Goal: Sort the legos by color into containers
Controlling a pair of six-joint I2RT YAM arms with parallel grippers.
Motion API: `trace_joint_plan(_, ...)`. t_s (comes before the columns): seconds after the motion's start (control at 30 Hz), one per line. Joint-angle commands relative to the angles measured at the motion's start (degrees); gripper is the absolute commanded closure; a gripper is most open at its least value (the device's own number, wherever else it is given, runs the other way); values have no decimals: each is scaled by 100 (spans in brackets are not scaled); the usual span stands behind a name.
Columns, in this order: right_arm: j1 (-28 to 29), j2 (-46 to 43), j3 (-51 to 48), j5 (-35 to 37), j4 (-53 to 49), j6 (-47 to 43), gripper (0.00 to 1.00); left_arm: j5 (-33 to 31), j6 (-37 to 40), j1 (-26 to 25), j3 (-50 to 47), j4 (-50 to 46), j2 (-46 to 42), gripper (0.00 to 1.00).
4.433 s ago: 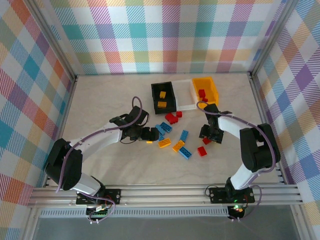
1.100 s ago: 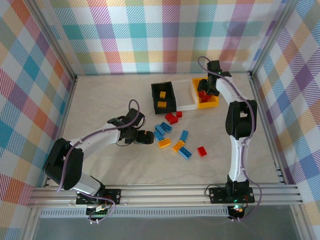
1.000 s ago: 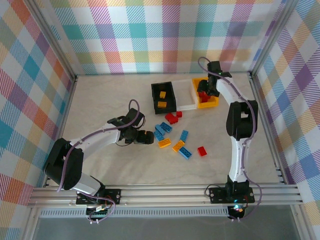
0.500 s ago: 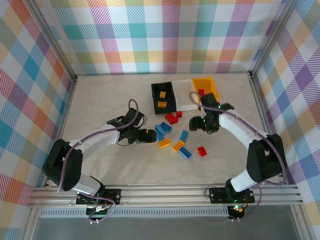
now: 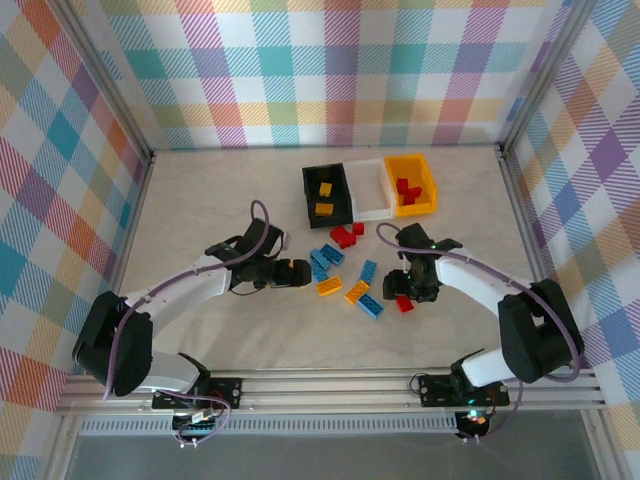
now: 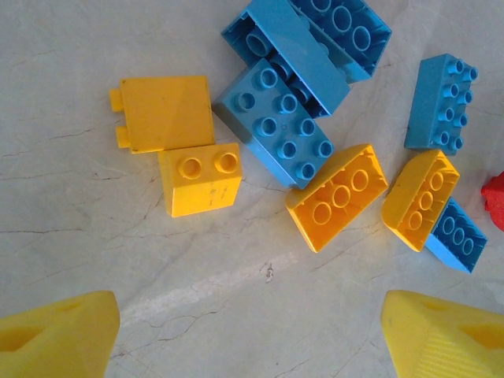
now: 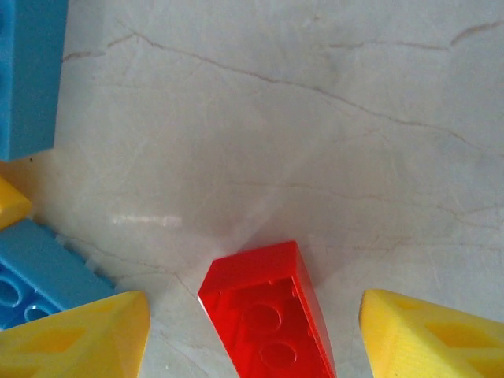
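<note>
In the top view the three containers stand side by side, touching, at the upper middle of the pale marbled desk [image 5: 210, 200]. The black bin [image 5: 308, 196] on the left holds two yellow-orange bricks [image 5: 324, 208]. The white bin [image 5: 368, 211] is in the middle. The yellow-orange bin [image 5: 431, 188] on the right holds several red bricks [image 5: 407, 188].

Below the bins, at the centre of the frame, the loose legos lie scattered. A small red cluster [image 5: 345, 236] lies nearest the black bin. Below it are blue bricks [image 5: 326, 258], then yellow-orange ones [image 5: 328, 286], with more blue pieces mixed among them.

The left tool [image 5: 297, 272] sits just left of this scatter, near the desk. In the left wrist view the left tool [image 6: 252, 346] stands wide, a yellow fingertip in each lower corner and bare desk between them. Above lie a two-stud yellow brick [image 6: 201, 181], a blue eight-stud brick [image 6: 276, 122] and two upturned yellow bricks [image 6: 339, 197].

The right tool [image 5: 404, 288] is at the right edge of the scatter, over a single red brick [image 5: 404, 304]. In the right wrist view the right tool [image 7: 252, 339] is parted, one yellow fingertip [image 7: 79, 339] on either side of that red brick [image 7: 268, 315]. The brick lies upside down on the desk, with a gap showing on both sides. Blue bricks [image 7: 27, 71] lie along the left edge.
</note>
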Motion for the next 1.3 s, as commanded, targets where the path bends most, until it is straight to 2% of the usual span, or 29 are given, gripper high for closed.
trace_joint_plan(0.0,35,238,-39,-18,263,116,30,-5,-48,-52,-67,-105,-184,13)
trace_joint_plan(0.2,35,497,-23,-39,334,184,39,-56,16,-53,-36,-224,-172,13)
trace_joint_plan(0.5,34,585,-3,45,255,250,66,-32,29,-47,-22,-141,-24,13)
trace_joint_plan(0.6,34,607,24,72,219,252,71,-23,33,-51,-28,-124,1,13)
trace_joint_plan(0.9,10,130,390,192,-119,252,71,-49,43,-45,-11,-142,5,13)
trace_joint_plan(1.1,-533,285,1592,225,-455,-89,70,-23,86,-47,56,-148,96,13)
trace_joint_plan(1.27,-1084,1113,3210,277,-576,-347,69,-101,178,-34,82,-217,146,13)
